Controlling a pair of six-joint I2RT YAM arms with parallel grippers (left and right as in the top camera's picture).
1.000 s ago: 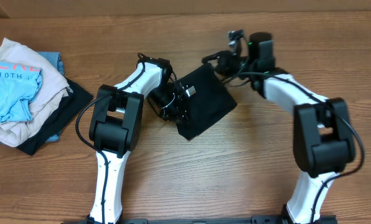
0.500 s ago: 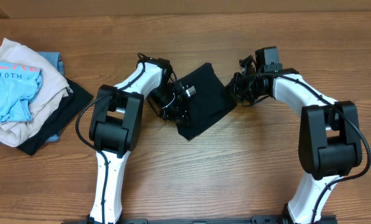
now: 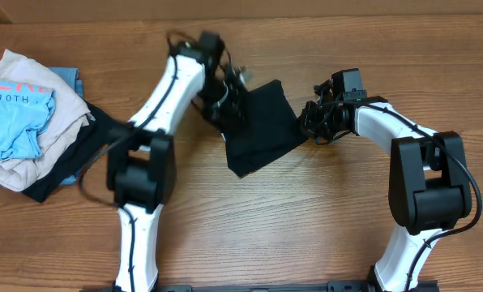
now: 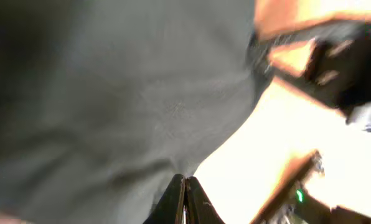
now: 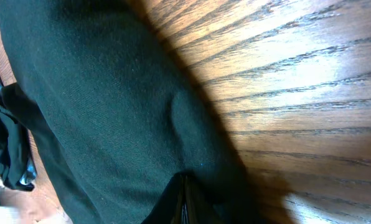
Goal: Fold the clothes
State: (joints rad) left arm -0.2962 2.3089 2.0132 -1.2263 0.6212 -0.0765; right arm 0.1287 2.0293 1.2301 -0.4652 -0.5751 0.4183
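The black T-shirt (image 3: 262,130), folded small at the middle of the table (image 3: 306,227), is being pinched at its right edge by the right gripper (image 5: 182,180). The left gripper (image 4: 185,182), closed tight, is moving above its upper-left edge, grip unclear.

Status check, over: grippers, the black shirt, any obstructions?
Left gripper shut, moving above black T-shirt, left side. Right gripper shut on right edge. Shirt partly folded, mid-table. Clothes pile far left, apart.
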